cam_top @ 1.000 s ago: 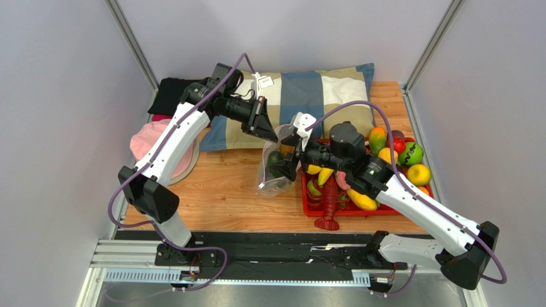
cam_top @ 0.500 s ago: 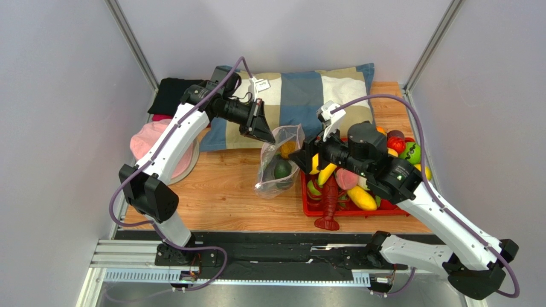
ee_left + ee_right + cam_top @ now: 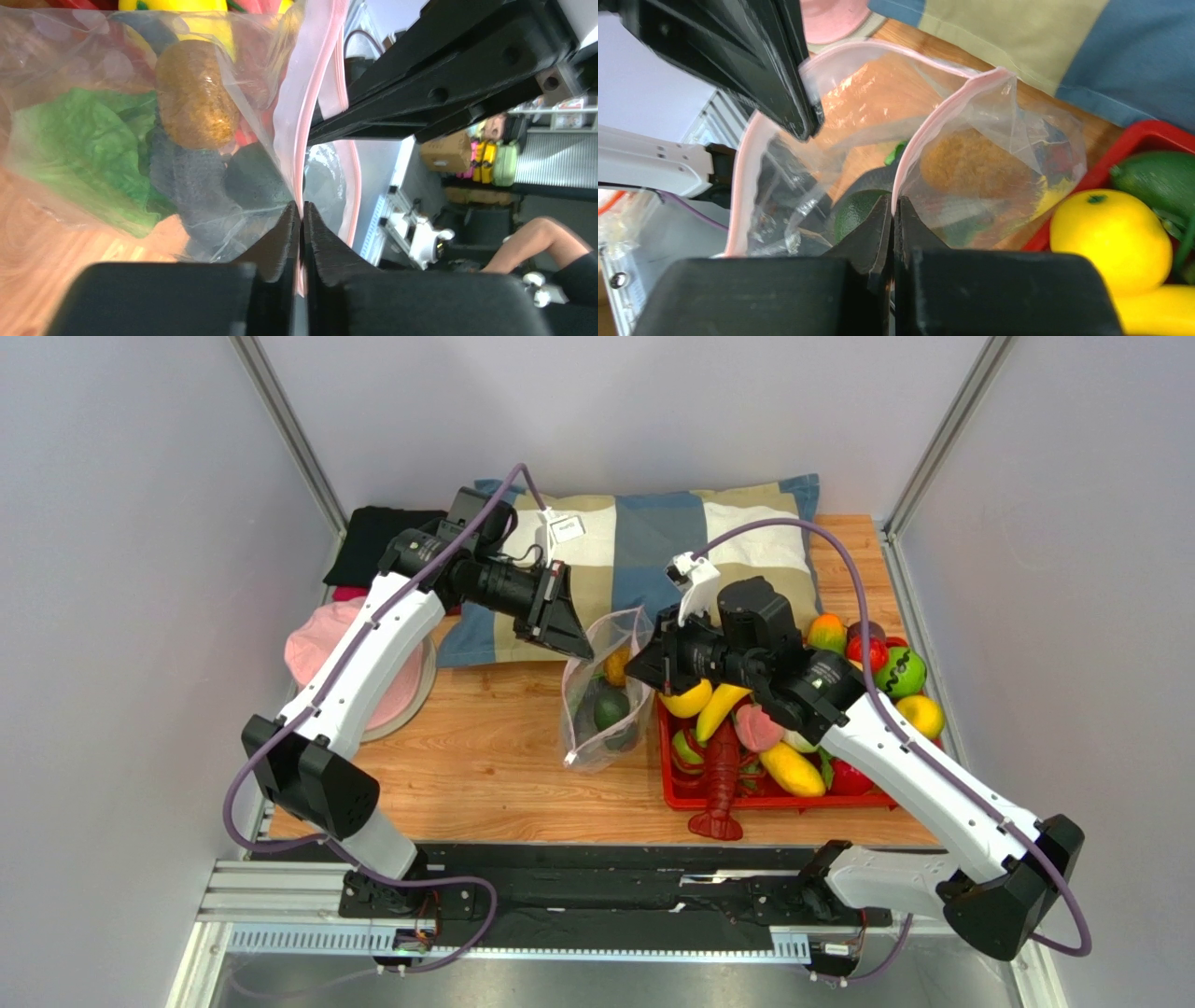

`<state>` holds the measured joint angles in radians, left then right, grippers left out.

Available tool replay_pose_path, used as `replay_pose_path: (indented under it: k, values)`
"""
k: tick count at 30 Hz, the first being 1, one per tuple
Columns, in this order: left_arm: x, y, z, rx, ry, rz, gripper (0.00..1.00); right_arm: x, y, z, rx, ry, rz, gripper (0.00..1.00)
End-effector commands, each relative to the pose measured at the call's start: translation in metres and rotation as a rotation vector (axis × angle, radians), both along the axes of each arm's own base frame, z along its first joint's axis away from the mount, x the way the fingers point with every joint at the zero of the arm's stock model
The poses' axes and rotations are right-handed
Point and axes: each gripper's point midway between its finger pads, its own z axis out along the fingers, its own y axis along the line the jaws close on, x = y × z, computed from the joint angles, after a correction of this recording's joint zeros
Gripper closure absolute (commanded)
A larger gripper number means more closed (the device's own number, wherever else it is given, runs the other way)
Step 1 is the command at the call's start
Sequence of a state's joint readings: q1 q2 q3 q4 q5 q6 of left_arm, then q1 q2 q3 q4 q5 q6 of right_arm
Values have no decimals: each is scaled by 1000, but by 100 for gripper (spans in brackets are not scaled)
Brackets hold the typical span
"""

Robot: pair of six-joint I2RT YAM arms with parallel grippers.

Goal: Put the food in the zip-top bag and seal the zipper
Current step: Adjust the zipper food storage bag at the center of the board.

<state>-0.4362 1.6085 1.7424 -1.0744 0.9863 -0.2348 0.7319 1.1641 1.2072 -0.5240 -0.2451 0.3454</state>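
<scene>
Nearest the arm bases, a red lobster [image 3: 720, 787] hangs over the 6 o'clock rim of the red tray [image 3: 814, 802], which holds mixed toy fruit; at the tray's 9 o'clock the zip-top bag [image 3: 601, 707] stands on the bench [image 3: 477, 756], its mouth up and pulled apart; inside it show the lettuce [image 3: 77, 154], the grey fish [image 3: 189, 189], the avocado [image 3: 854, 210] and the orange-brown fruit [image 3: 193, 94]; the zipper [image 3: 911, 136] is unsealed, its two pink strips parted; the left pincer [image 3: 577, 636] is clamped on the strip at the bag's 11 o'clock; the right pincer [image 3: 640, 669] pinches the other strip at 2 o'clock; beyond, at 12 o'clock, lies the checked pillow [image 3: 673, 532].
</scene>
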Motion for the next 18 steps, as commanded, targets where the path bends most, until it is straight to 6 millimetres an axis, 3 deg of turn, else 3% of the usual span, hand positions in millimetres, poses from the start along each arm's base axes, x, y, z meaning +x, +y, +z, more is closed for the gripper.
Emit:
replay_pose_path:
  k: [1, 2, 3, 5, 6, 7, 8, 9, 10, 11, 12, 14, 15, 17, 18]
  values:
    - [-14, 12, 17, -9, -126, -44, 72, 9, 21, 63, 209, -99, 15, 100]
    - [-12, 15, 18, -9, -155, -37, 55, 11, 21, 65, 221, -98, -1, 100]
    - [-6, 23, 12, -8, -142, 0, 46, 15, 21, 67, 235, -86, -28, 100]
    - [2, 35, 30, -77, -209, 77, 22, 21, 22, 64, 240, -67, -57, 100]
    - [5, 43, 18, -78, -199, 119, 16, 25, 20, 60, 236, -55, -92, 100]
    - [8, 63, 33, -102, -287, 198, 12, 30, 18, 54, 226, -46, -120, 100]
    - [17, 70, 41, -127, -390, 232, 1, 34, 15, 50, 224, -39, -149, 100]
    - [16, 78, 28, -116, -413, 256, 1, 39, 12, 43, 217, -22, -177, 100]
    - [10, 91, 41, -117, -543, 289, 1, 44, 10, 40, 227, -1, -206, 100]
    - [3, 94, 40, -106, -596, 286, 1, 47, 9, 38, 230, 13, -225, 100]
    - [-3, 98, 24, -77, -651, 256, 1, 51, 9, 33, 229, 27, -244, 100]
    - [-31, 100, 26, -98, -742, 213, 1, 55, 10, 32, 244, 46, -268, 100]
    - [-38, 102, 9, -86, -754, 186, 1, 59, 10, 30, 245, 49, -288, 100]
    - [-58, 102, 6, -103, -829, 146, 3, 64, 10, 33, 266, 68, -318, 100]
    - [-61, 102, -9, -92, -823, 136, 3, 68, 10, 34, 272, 73, -335, 100]
